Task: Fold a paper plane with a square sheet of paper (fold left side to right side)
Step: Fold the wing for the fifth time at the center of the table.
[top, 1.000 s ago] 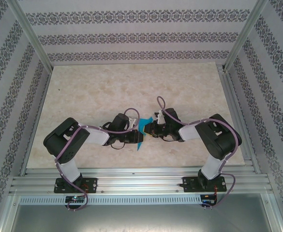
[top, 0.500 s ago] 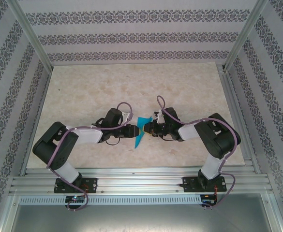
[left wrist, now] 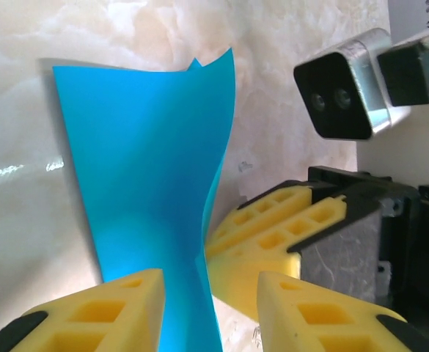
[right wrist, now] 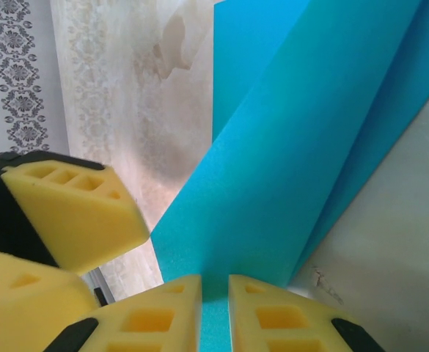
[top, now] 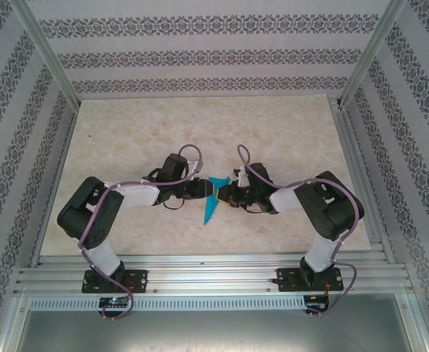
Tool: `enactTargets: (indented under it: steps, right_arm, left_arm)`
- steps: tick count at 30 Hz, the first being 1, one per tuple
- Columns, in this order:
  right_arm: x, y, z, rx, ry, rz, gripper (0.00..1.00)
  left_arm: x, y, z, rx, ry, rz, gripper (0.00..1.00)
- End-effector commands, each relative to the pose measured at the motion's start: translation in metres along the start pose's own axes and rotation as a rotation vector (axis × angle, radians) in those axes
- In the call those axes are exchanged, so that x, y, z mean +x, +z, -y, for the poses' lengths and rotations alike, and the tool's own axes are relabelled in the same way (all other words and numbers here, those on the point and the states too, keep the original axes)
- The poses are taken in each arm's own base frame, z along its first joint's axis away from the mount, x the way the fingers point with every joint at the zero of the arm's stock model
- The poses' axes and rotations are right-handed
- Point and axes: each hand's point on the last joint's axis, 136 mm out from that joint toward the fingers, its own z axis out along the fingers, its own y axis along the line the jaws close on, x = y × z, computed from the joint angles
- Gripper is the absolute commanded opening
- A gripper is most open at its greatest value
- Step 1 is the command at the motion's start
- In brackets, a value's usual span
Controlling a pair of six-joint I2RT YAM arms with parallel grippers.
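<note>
While the right gripper point(right wrist: 214, 290) pinches the smooth, plain cyan paper point(top: 211, 207), a creased pointed shape at the marbled table's point(top: 126, 139) middle, the left gripper's point(left wrist: 208, 293) blocky yellow jaws stand apart around it.

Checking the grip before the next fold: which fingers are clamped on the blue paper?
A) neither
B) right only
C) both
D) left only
B: the right fingers are pinched shut on the paper, while the left fingers stand apart, with a gap beside the sheet passing between them.
</note>
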Motion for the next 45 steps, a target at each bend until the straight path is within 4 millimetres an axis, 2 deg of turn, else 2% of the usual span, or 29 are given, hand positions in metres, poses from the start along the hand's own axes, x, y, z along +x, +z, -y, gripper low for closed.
enactTargets:
  steps: [1, 8, 14, 19, 28, 32, 38, 45]
  right_arm:
    - [-0.005, 0.006, -0.009, -0.021, -0.030, 0.009, 0.17]
    - [-0.004, 0.008, -0.010, -0.021, -0.029, 0.003, 0.17]
    - [-0.004, 0.008, -0.011, -0.021, -0.030, 0.000, 0.18]
    - [-0.005, 0.003, -0.012, -0.015, -0.040, 0.008, 0.18]
    - [-0.011, -0.013, -0.008, 0.040, -0.060, 0.036, 0.21]
    - [-0.026, -0.022, -0.005, 0.062, -0.049, 0.083, 0.20]
    - [-0.067, -0.039, -0.006, 0.134, -0.038, 0.181, 0.18]
    - [-0.092, -0.036, 0.003, 0.234, 0.015, 0.217, 0.13]
  left_arm:
    - [-0.007, 0.007, -0.003, 0.004, 0.010, -0.014, 0.39]
    - [-0.008, 0.018, -0.009, 0.004, 0.000, -0.035, 0.33]
    - [-0.010, 0.021, -0.015, -0.017, 0.013, -0.036, 0.17]
    - [-0.016, 0.016, -0.024, -0.030, 0.009, -0.021, 0.04]
    - [-0.026, 0.014, -0.033, 0.030, 0.027, -0.033, 0.00]
    - [-0.026, 0.011, -0.031, 0.054, 0.035, -0.033, 0.00]
    - [-0.028, 0.006, -0.027, 0.053, 0.041, -0.025, 0.00]
    - [-0.027, 0.006, -0.030, 0.041, 0.028, -0.016, 0.00]
